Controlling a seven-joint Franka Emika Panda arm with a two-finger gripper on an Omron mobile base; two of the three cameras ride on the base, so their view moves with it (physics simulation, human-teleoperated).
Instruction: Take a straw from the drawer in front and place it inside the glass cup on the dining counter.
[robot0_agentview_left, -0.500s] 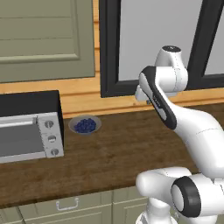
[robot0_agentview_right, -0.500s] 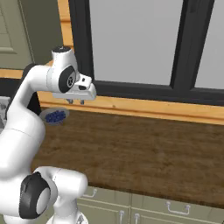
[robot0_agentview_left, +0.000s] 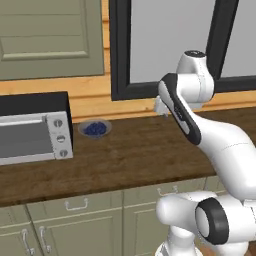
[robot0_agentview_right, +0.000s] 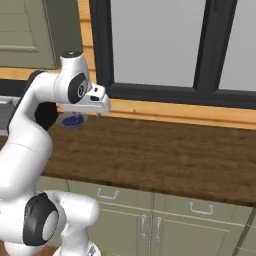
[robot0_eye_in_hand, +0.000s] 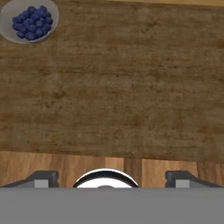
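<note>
My gripper (robot0_agentview_left: 160, 108) (robot0_agentview_right: 101, 112) hangs high over the dark wood kitchen worktop (robot0_agentview_left: 135, 150), pointing down. In the hand view its fingertips (robot0_eye_in_hand: 44, 178) stand wide apart with nothing between them, so it is open (robot0_eye_in_hand: 112, 180). Under the worktop runs a row of sage-green drawer fronts (robot0_agentview_left: 75, 205) (robot0_agentview_right: 107, 193) with small silver handles, all shut. I cannot tell which one is the task's drawer. The straw is hidden. The glass cup and the dining counter are out of view.
A small bowl of blueberries (robot0_agentview_left: 95, 129) (robot0_agentview_right: 73, 120) (robot0_eye_in_hand: 29, 20) sits on the worktop beside a toaster oven (robot0_agentview_left: 32, 132). A dark-framed window (robot0_agentview_left: 165, 45) rises behind the worktop. Cabinet doors (robot0_agentview_right: 150, 227) stand below the drawers.
The whole picture has shifted up in both base views: the base has backed off from the worktop, and more of the drawer fronts shows. The arm holds its pose.
</note>
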